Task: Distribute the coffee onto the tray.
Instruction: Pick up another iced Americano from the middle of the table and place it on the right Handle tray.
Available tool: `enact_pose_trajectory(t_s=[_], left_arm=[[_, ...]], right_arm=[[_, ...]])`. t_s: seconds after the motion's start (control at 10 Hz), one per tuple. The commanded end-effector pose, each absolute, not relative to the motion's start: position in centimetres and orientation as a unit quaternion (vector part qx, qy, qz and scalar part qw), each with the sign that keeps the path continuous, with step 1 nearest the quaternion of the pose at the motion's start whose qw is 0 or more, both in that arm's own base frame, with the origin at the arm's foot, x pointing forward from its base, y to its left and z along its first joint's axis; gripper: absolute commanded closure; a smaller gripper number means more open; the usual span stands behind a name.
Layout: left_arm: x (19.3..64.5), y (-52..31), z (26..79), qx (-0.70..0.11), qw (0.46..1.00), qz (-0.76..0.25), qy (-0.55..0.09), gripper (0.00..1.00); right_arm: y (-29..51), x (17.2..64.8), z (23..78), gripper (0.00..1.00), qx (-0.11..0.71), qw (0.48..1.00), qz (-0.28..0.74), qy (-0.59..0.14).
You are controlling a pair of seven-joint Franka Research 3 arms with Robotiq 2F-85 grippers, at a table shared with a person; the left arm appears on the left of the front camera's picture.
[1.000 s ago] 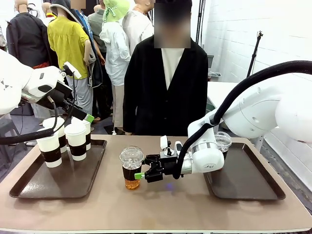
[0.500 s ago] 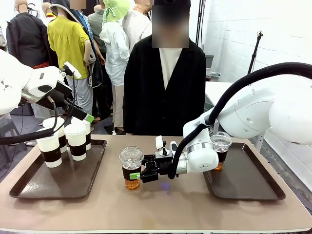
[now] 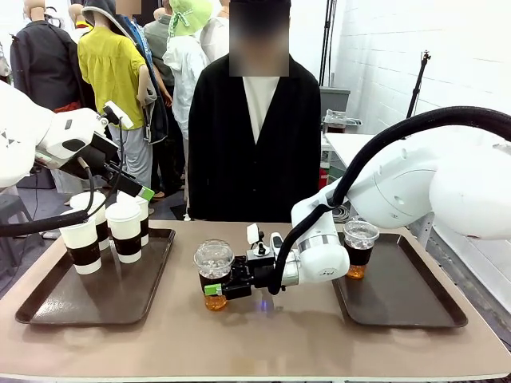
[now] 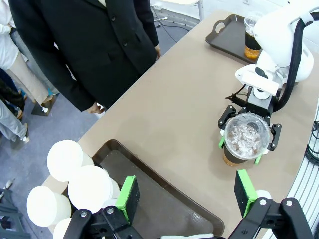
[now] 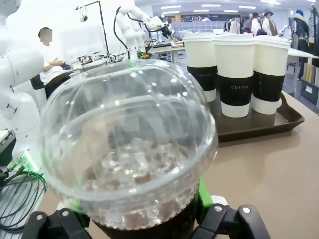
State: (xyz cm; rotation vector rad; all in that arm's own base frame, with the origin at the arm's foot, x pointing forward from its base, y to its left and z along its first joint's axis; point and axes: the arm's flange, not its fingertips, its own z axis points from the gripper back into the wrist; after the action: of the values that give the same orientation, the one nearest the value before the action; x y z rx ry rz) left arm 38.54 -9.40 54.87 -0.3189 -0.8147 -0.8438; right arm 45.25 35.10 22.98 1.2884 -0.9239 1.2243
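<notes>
Now: right pincer point(image 3: 215, 288), a second ago just short of the iced cup point(image 3: 214, 274), is closing around it; cup on the surface left of the right tray point(image 3: 399, 307), ready to grip. Left pincer point(image 4: 187, 195) wide, idle.

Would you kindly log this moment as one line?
right gripper: around iced cup, mid-table | left gripper: open, above paper cups | second iced cup: right tray

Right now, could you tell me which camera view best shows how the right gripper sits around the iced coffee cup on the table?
The left wrist view: from above, the right gripper brackets the dome-lidded cup on both sides. The front view shows the cup side-on, with the gripper partly behind it. In the right wrist view the dome hides most of the fingers.
</notes>
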Motion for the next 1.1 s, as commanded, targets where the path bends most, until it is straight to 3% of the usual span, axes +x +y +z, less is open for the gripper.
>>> enact_pose_trajectory(t_s=[0.0,0.6,1.0], left_arm=[[38.5,-9.2,54.9,-0.150,0.822,-0.398,-0.379,0.00],[38.5,-9.2,54.9,-0.150,0.822,-0.398,-0.379,0.00],[38.5,-9.2,54.9,-0.150,0.822,-0.398,-0.379,0.00]], right_arm=[[35.2,45.4,23.0,0.36,0.545,0.529,0.528,-0.380],[33.2,44.5,24.8,0.36,0.560,0.528,0.512,-0.382],[25.2,42.3,29.9,0.36,0.551,0.549,0.506,-0.373]])
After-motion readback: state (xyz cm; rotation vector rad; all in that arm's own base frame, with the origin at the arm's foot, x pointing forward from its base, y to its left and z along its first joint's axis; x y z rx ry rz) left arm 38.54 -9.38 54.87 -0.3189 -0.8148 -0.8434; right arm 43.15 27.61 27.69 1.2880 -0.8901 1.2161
